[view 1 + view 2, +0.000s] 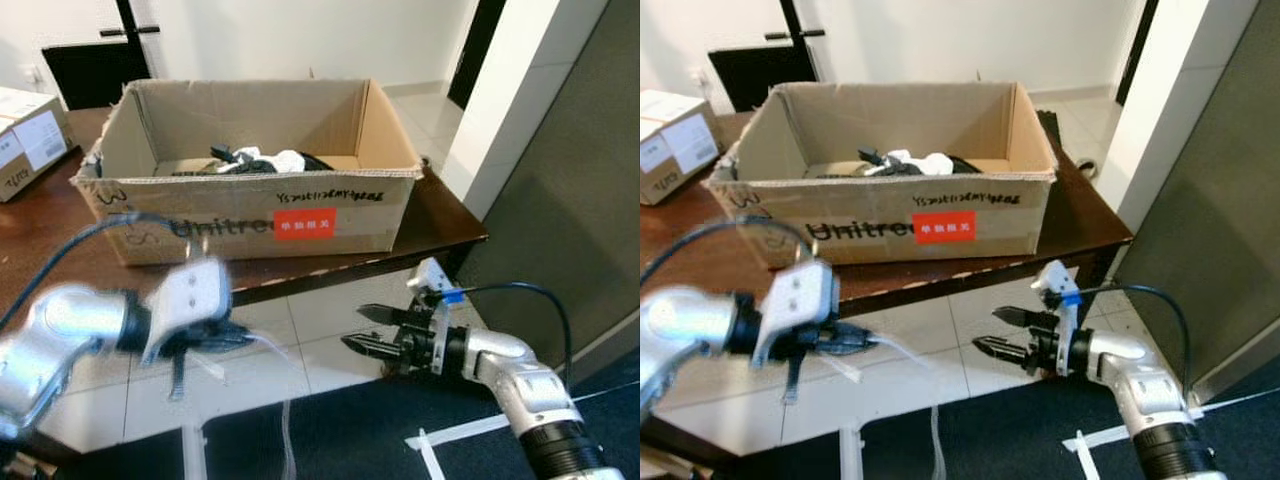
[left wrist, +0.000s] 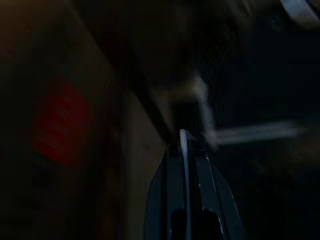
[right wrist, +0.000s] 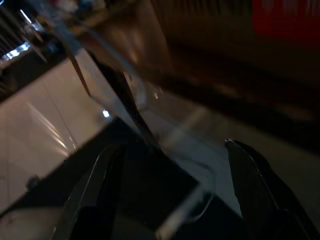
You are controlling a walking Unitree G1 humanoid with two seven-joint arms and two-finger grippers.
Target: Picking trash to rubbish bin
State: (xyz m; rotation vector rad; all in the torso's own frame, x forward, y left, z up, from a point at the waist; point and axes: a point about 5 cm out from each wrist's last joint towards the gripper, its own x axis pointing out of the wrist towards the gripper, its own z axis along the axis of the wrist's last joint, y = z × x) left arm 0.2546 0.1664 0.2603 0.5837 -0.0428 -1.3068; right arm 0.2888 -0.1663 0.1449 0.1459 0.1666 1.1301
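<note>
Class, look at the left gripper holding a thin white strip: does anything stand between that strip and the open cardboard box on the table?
The box's front wall and the table edge stand between; the left gripper holds the white strip in front of the table.

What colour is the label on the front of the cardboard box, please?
Red label, clearest in the left eye view.
</note>
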